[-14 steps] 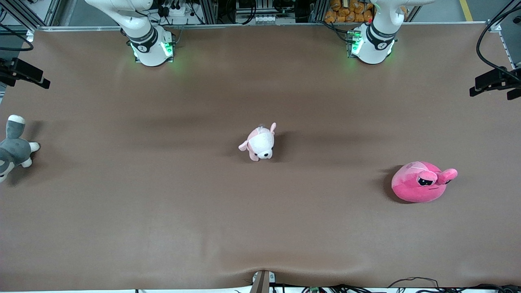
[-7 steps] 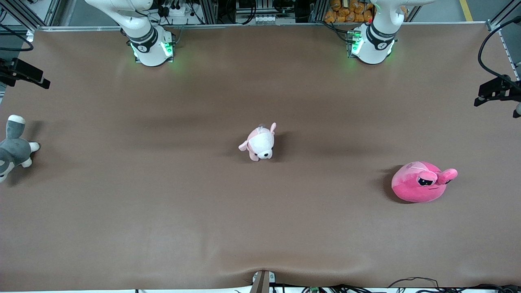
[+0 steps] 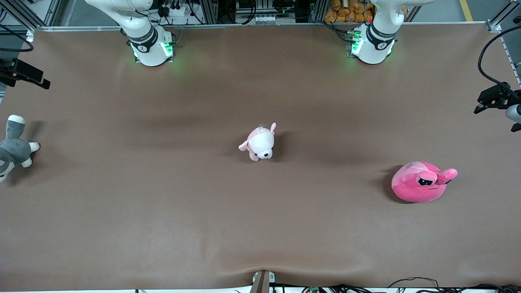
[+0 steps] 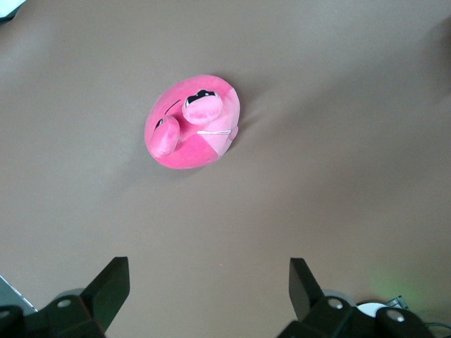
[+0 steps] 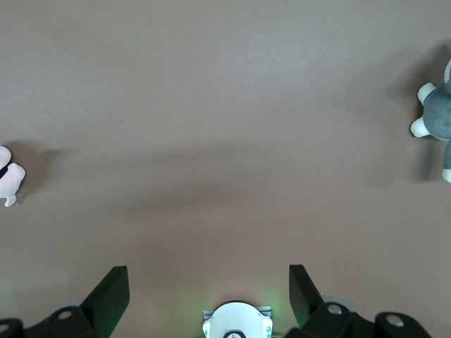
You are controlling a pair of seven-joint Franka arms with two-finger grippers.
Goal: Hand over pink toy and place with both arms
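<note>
The pink toy (image 3: 423,182), a hot-pink rounded plush with two stalk eyes, lies on the brown table toward the left arm's end, nearer to the front camera than the puppy plush. The left wrist view looks down on the pink toy (image 4: 192,123) from high above. My left gripper (image 4: 208,262) hangs open and empty over bare table, well apart from the toy. A black part of the left arm's hand (image 3: 494,97) shows at the front view's edge. My right gripper (image 5: 208,269) waits open and empty, high over the table by its own base (image 5: 236,322).
A small pale pink-and-white puppy plush (image 3: 260,143) sits at the table's middle. A grey-and-white plush animal (image 3: 14,148) lies at the edge of the right arm's end. The green-lit arm bases (image 3: 148,47) (image 3: 372,42) stand along the table's back edge.
The black part of the left arm's hand has slid lower along the front view's edge, toward the pink toy. The toys and the right arm have not moved.
</note>
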